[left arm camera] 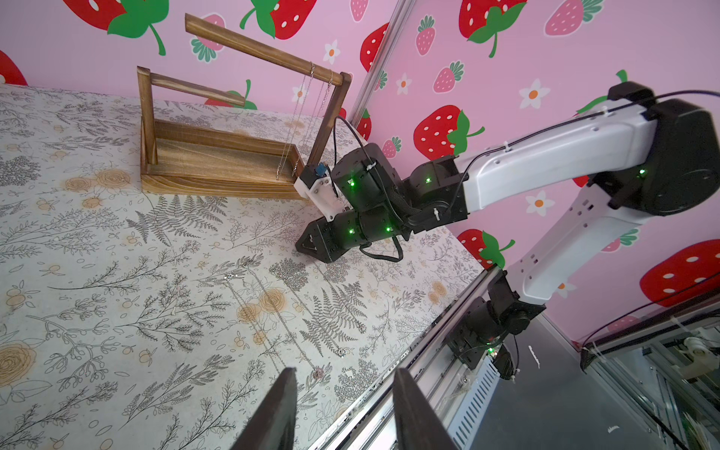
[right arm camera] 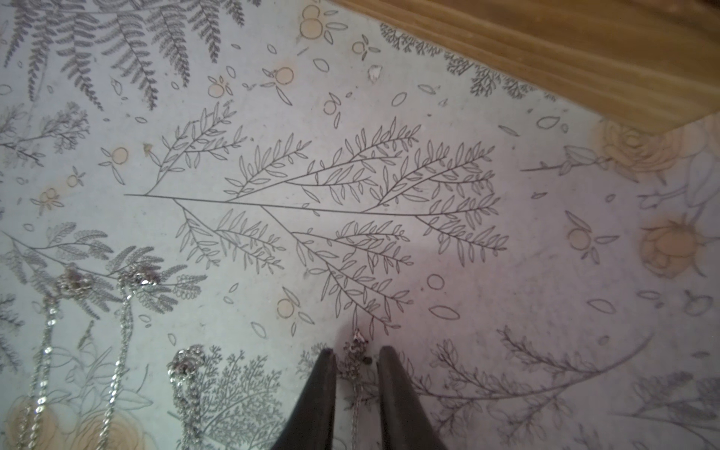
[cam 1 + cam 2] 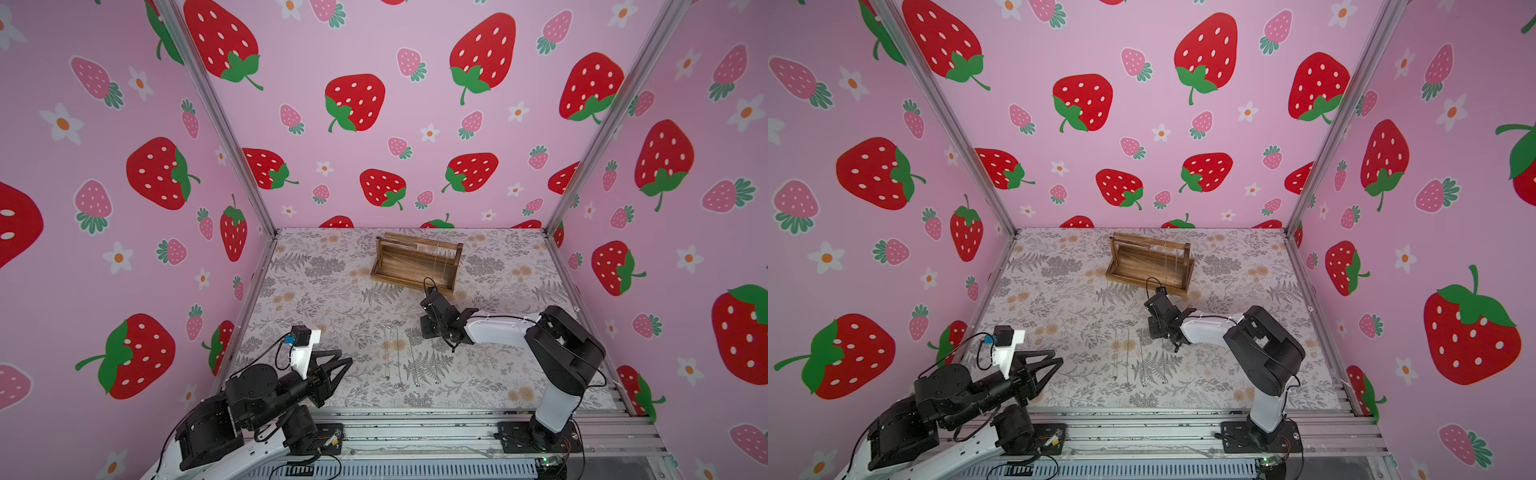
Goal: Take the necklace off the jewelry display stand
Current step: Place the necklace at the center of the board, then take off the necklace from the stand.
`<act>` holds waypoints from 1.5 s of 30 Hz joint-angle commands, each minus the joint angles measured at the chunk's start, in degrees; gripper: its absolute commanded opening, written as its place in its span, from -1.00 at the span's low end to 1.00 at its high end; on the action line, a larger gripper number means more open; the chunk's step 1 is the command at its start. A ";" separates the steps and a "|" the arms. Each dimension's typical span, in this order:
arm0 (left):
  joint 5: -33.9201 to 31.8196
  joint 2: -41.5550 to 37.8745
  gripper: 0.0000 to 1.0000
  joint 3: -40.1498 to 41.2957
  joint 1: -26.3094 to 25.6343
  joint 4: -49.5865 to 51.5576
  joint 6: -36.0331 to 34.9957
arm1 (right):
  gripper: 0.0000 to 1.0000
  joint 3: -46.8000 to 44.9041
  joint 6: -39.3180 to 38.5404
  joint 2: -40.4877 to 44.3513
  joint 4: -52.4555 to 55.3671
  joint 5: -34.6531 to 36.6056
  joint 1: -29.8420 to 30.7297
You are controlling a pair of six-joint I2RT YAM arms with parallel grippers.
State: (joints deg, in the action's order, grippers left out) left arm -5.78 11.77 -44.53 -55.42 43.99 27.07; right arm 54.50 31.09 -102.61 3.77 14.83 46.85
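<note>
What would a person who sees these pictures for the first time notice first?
The pink walls with big red strawberries dominate. At the far side of the floral table stands the wooden jewelry display stand, thin chains hanging at one end. Nearer the front, silver necklaces lie side by side, and the right gripper stands over one, fingers apart.

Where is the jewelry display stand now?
In both top views, the jewelry display stand stands at the table's far centre, just beyond the right end effector.
</note>
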 commanded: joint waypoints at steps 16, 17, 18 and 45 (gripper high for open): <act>-1.60 2.97 -0.03 0.36 -0.11 -1.62 0.37 | 0.39 -1.38 -4.25 15.25 1.09 -0.32 -0.88; -2.09 3.87 -0.01 0.86 -0.13 -2.99 0.59 | 0.39 -2.61 -5.14 19.48 1.43 0.34 -0.86; -2.01 4.97 0.00 1.51 -0.13 -5.05 0.62 | 0.39 -3.84 -5.84 23.00 1.66 1.12 -0.80; 8.24 86.97 -0.29 -30.44 16.56 -58.63 -11.25 | 0.35 -34.70 -4.81 70.71 9.75 15.48 -1.02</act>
State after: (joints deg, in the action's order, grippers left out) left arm 1.13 96.64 -70.98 -38.85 -11.44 17.02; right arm 20.27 25.56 -31.86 14.35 28.93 45.95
